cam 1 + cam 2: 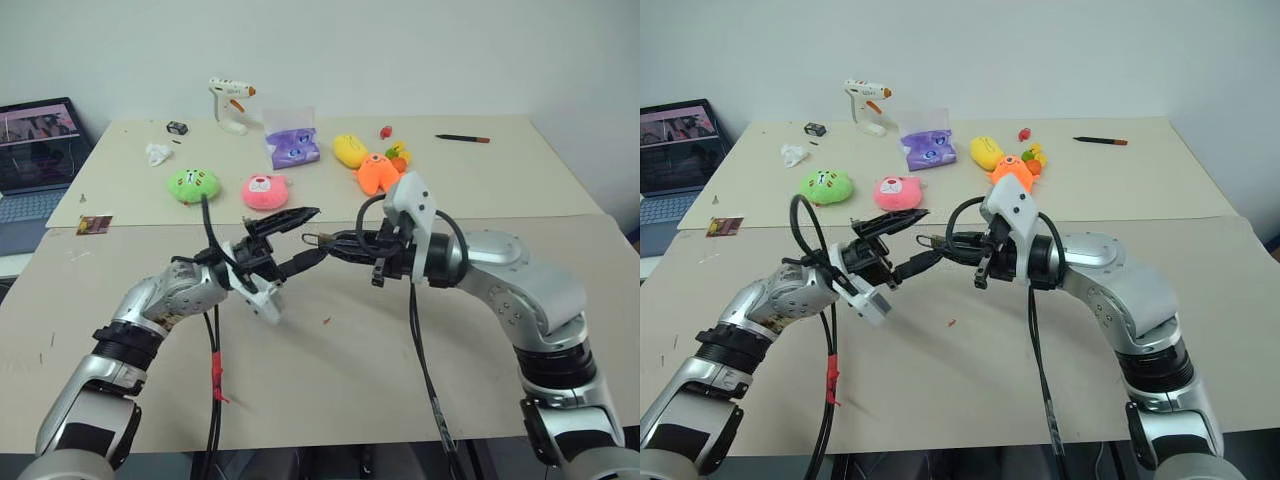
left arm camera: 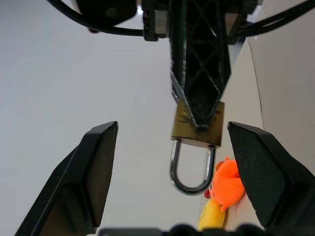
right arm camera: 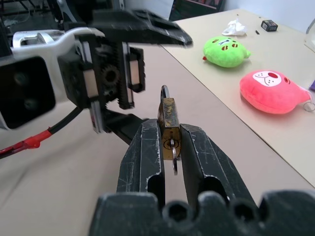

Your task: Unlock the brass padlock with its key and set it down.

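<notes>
The brass padlock [image 3: 169, 119] is held in the air above the near table [image 1: 400, 370], between the two arms, and is clamped by its body between the two black fingers of the right gripper [image 3: 170, 147], which are drawn in narrow around it. In the right wrist view the key [image 3: 173, 155] is seen as a small silver sliver protruding from the end of the lock body that faces the wrist, lying in the slot between the two fingers. The silver shackle points away from the right gripper, toward the left gripper [image 1: 305, 232]; in the left wrist view it is seen as a closed-looking U hanging from the brass body, though whether it is latched cannot be told.

The left gripper is held just beside the padlock with its fingers [image 2: 88, 172] spread wide, one on either side of the lock, and nothing is touched by them. The two grippers are pointed at each other, nearly tip to tip, over the front table.

On the far table [image 1: 500, 180] a green plush toy [image 1: 193, 184], a pink plush toy [image 1: 265, 191], a yellow plush toy [image 1: 349, 150] and an orange plush toy [image 1: 376, 173] are laid out in a loose row, well apart from the arms. A purple bag [image 1: 292, 146], a glue gun [image 1: 230, 103] and a pencil [image 1: 462, 138] are found farther back, and a laptop [image 1: 35, 150] is placed off the table's left end.
</notes>
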Robot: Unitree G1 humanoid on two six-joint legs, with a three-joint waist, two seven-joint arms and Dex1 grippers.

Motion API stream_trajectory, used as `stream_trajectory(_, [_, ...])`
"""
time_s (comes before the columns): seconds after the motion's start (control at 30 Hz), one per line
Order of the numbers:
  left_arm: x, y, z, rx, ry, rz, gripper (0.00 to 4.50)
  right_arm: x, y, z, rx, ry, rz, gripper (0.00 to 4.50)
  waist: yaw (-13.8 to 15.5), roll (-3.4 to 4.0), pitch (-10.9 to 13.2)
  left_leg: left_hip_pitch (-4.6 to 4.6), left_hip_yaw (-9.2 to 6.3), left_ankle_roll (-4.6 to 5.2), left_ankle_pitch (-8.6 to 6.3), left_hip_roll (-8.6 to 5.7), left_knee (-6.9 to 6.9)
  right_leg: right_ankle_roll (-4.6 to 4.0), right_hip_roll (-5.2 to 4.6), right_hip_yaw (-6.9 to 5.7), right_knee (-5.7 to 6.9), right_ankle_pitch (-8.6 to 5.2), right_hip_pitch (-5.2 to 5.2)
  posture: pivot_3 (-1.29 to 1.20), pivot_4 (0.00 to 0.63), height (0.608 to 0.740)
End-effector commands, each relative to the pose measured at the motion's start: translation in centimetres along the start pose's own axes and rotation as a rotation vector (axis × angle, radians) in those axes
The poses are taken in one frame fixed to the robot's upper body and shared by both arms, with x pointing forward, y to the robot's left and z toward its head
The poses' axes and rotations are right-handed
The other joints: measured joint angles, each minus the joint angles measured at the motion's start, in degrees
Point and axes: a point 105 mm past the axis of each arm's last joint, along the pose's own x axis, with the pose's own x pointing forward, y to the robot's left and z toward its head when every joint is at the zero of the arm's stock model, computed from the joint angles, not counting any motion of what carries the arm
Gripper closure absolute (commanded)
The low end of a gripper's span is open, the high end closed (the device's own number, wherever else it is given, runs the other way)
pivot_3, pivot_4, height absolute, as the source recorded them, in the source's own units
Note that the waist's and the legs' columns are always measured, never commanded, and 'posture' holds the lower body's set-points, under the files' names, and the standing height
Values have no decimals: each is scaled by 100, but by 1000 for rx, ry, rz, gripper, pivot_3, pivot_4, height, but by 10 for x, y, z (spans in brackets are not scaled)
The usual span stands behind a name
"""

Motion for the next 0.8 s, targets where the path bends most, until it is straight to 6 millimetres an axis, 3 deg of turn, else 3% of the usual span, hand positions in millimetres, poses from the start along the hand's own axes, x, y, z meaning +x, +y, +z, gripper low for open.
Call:
stream_trajectory(0.03, [-16, 9, -23, -31, 114, 11, 693, -8, -2, 10, -39, -30, -5, 4383, -5, 0, 0, 0, 0, 0, 0, 0, 0, 0, 0, -1, 0, 0, 0, 0, 150, 740])
stream_trajectory(0.17, [-24, 3, -54, -115, 285, 14, 693, -13, 5, 11, -37, -27, 33, 4383, -12, 0, 0, 1, 1, 0, 0, 0, 0, 0, 2, -4, 0, 0, 1, 0, 150, 740])
stream_trajectory(0.33, [-25, -12, -55, -203, 295, -27, 693, -17, 9, 13, -40, -21, 49, 4383, -11, 0, 0, -3, -2, 1, 0, -1, 0, 0, 0, -8, 0, 0, -2, 0, 150, 740])
stream_trajectory(0.47, [-12, -28, -38, -420, 220, -53, 1629, -18, 15, 20, -36, -42, 71, 4383, -16, 0, 0, -5, -2, 1, 0, 0, 3, 0, -2, -6, -1, 0, -1, 0, 150, 740])
stream_trajectory(0.7, [4, -47, 5, -872, 58, -196, 4247, -19, 23, 20, -26, -55, 110, 4383, -100, 0, 0, -5, -3, 2, -1, 3, 7, 0, -2, 17, 0, 0, 1, 0, 150, 740])
stream_trajectory(0.73, [5, -46, 8, -906, 49, -200, 4458, -20, 24, 19, -23, -52, 117, 4383, -112, 0, 0, -5, -3, 3, -1, 3, 6, 0, -2, 17, -1, 0, 2, 0, 150, 740])
stream_trajectory(0.8, [6, -43, 10, -986, 41, -195, 4458, -21, 26, 16, -21, -47, 124, 4383, -115, 0, 0, -4, -4, 3, -2, 3, 7, 0, -1, 18, -1, 0, 3, 0, 150, 740])
